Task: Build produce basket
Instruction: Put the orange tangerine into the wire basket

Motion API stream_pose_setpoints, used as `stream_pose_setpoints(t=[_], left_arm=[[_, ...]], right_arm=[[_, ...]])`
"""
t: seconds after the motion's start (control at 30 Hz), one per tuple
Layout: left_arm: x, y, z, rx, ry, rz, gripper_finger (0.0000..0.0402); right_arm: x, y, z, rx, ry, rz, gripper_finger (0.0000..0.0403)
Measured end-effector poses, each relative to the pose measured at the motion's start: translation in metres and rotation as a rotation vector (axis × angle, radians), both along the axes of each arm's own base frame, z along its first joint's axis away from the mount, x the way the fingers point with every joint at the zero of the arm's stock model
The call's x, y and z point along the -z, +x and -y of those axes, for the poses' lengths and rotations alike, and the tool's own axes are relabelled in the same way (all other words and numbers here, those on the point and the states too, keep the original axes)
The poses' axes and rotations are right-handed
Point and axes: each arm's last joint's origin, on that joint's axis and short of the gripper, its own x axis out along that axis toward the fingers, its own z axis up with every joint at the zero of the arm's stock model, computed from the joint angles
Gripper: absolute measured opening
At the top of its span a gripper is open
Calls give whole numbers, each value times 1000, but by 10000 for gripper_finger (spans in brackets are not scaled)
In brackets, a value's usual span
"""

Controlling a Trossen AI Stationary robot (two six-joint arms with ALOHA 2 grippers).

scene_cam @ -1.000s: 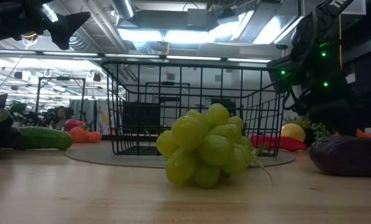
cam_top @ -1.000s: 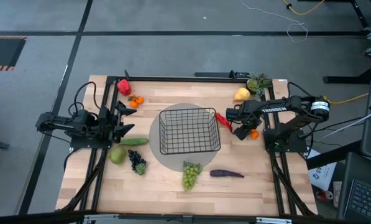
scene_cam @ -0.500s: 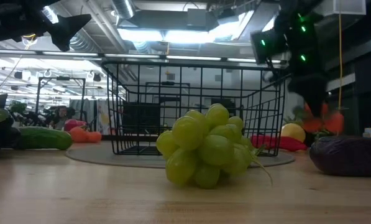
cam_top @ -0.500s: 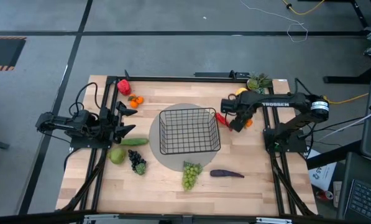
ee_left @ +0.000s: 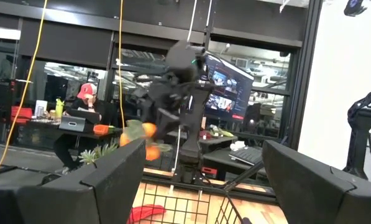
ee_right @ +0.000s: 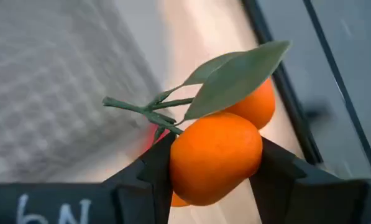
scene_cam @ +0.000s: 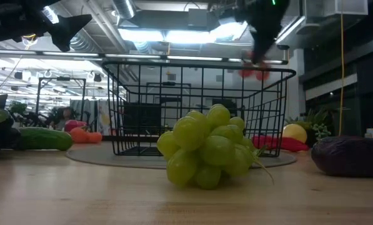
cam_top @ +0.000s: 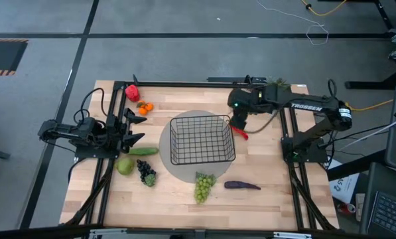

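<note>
Three leafed oranges point(ee_right: 219, 152) between right gripper's point(ee_right: 213, 180) jaws; leaf points forward.

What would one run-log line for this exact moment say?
right gripper: shut on oranges, lifted beside basket | left gripper: open, waiting at left | basket: empty

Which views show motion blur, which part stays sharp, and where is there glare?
Right wrist view: the leafy orange bunch clamped in the right tool is crisp, the table behind streaked. Low view: that fruit and arm smear above the black wire-mesh basket, and the ceiling lights glare. Left wrist view: the distant arm is blurred.
</note>
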Motion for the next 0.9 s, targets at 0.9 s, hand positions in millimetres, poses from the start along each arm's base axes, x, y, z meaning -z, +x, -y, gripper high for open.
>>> stream_pose_setpoints(t=[0.9], left_arm=[[0,0,0,-1,0,-1,315]], right_arm=[[29,51,-60,-539,216,540,183]])
